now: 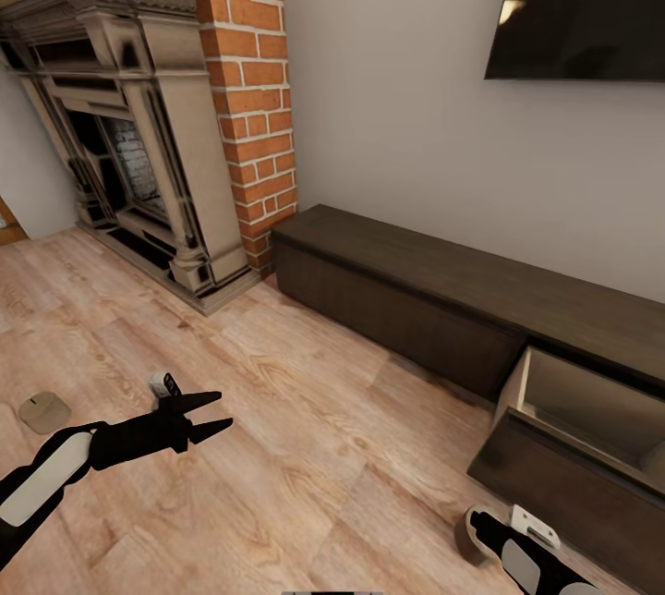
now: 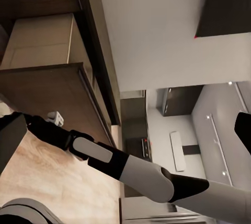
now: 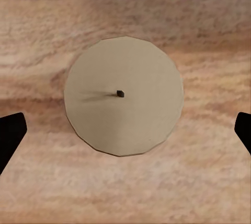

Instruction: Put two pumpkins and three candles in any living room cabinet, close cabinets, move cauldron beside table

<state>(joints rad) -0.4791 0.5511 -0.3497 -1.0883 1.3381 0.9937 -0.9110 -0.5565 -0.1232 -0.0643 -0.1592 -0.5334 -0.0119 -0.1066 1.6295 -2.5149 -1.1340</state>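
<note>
Nearest, pale wood-grain plank floor [image 1: 305,447]: the left tool [image 1: 211,416], matte black, hangs released with its fingers spread, while the right tool [image 3: 125,130] stands spread wide directly above a stubby beige candle [image 3: 124,96] with a tiny dark wick, upright on the boards beside the open drawer; a second candle [image 1: 43,411] sits on the floor at far left. Beyond, the long low dark-brown cabinet [image 1: 406,290], one drawer [image 1: 563,447] pulled out showing a pale beige interior, runs along a plain white wall between a red-brick column [image 1: 254,78] with carved fireplace [image 1: 120,133] and a black wall screen [image 1: 582,4]; no legible writing.
</note>
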